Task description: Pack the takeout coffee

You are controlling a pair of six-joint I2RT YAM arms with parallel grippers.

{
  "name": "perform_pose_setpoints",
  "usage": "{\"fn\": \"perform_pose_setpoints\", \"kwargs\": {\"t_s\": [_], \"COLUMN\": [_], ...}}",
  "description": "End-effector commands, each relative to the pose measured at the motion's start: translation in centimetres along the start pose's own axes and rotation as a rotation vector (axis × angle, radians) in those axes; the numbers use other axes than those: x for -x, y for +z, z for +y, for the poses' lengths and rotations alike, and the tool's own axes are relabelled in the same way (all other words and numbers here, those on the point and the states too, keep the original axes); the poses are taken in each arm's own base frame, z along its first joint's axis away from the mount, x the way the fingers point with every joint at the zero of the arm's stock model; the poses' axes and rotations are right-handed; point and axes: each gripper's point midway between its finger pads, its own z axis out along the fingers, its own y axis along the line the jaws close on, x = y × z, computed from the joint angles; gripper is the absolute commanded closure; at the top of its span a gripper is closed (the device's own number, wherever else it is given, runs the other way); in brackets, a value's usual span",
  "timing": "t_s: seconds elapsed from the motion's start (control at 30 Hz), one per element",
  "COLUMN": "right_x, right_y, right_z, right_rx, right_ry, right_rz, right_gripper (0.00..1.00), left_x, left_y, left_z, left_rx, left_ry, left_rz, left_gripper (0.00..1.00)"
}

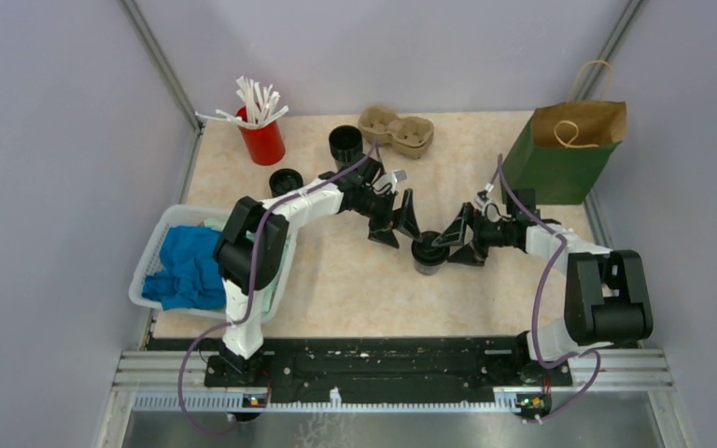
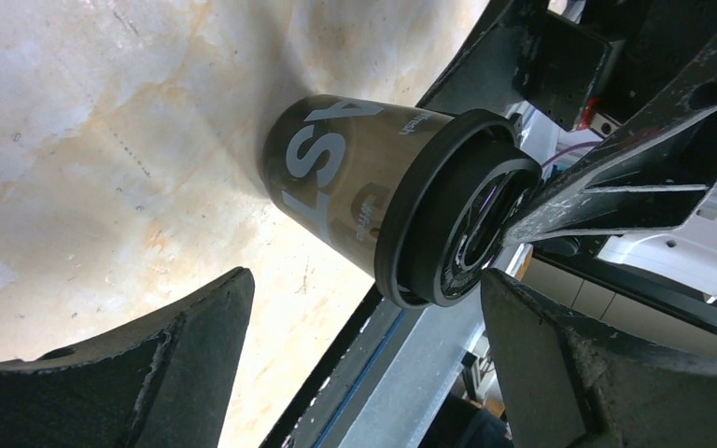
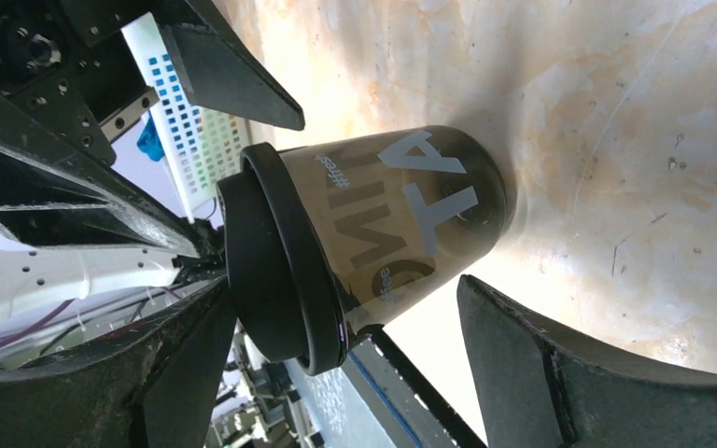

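A red cup (image 1: 263, 142) of white sticks (image 1: 260, 101) is stood at the far left of the table (image 1: 336, 280). A brown moulded-pulp cup tray (image 1: 397, 129) is set further right along the far edge. A green paper bag (image 1: 549, 168) is stood open at the far right. A blue cloth (image 1: 187, 266) is held in a white basket (image 1: 147, 269) at the left edge.

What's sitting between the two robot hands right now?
The lidded black coffee cup stands upright between the left hand and the right hand. Both hands are open. The overhead view shows this best.
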Motion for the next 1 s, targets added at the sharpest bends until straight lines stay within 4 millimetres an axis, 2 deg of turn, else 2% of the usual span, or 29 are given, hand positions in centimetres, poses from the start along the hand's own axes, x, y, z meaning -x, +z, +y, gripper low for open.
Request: {"fn": "perform_pose_setpoints", "kwargs": {"t_s": [0.0, 0.13, 0.23, 0.4, 0.47, 0.57, 0.63, 0.67, 0.7, 0.77, 0.87, 0.97], "right_x": [0.7, -0.3, -0.4, -0.2, -0.3, -1.6, -3.1, -3.7, -3.9, -3.4, -0.6, 1.5], "right_y": [-1.0, -1.7, -1.5, -0.1, 0.7, 2.2, 2.8, 2.9, 2.8, 2.6, 1.3, -0.3], "right_z": [1.5, 2.1, 2.1, 0.6, -1.2, -5.7, -8.4, -8.9, -8.9, -7.5, -4.7, -1.3], "right_rx": [0.016, 0.017, 0.037, 0.052, 0.028, -0.042, -0.106, -0.113, -0.108, -0.065, -0.077, -0.059], "right_ry": [-0.046, -0.052, -0.047, -0.004, 0.036, 0.187, 0.245, 0.255, 0.252, 0.220, 0.119, 0.013], "right_rz": [-0.009, 0.028, 0.044, 0.063, 0.049, 0.021, 0.015, 0.014, 0.013, 0.013, -0.001, -0.018], "right_gripper": [0.12, 0.08, 0.11, 0.30, 0.36, 0.45, 0.61, 0.65, 0.65, 0.61, 0.52, 0.35], "left_x": [0.4, 0.2, 0.1, -0.6, -1.4, -3.7, -5.7, -6.4, -7.0, -7.1, -5.8, -4.2], "left_y": [0.6, 1.0, 1.2, 2.0, 2.3, 2.9, 3.2, 3.3, 3.3, 3.0, 2.2, 1.5], "left_z": [-0.2, 0.4, 0.9, 2.6, 4.3, 8.5, 10.9, 11.7, 12.3, 12.2, 11.2, 8.9], "left_rx": [-0.045, -0.041, -0.029, 0.013, 0.070, 0.178, 0.224, 0.238, 0.243, 0.238, 0.253, 0.201], "left_ry": [0.009, -0.004, -0.010, -0.046, -0.080, -0.146, -0.187, -0.202, -0.213, -0.205, -0.156, -0.092], "left_rz": [0.001, 0.010, 0.010, 0.028, 0.042, 0.062, 0.087, 0.096, 0.101, 0.087, 0.070, 0.032], "left_gripper": [0.04, 0.06, 0.09, 0.16, 0.21, 0.27, 0.30, 0.30, 0.30, 0.30, 0.29, 0.27]}}
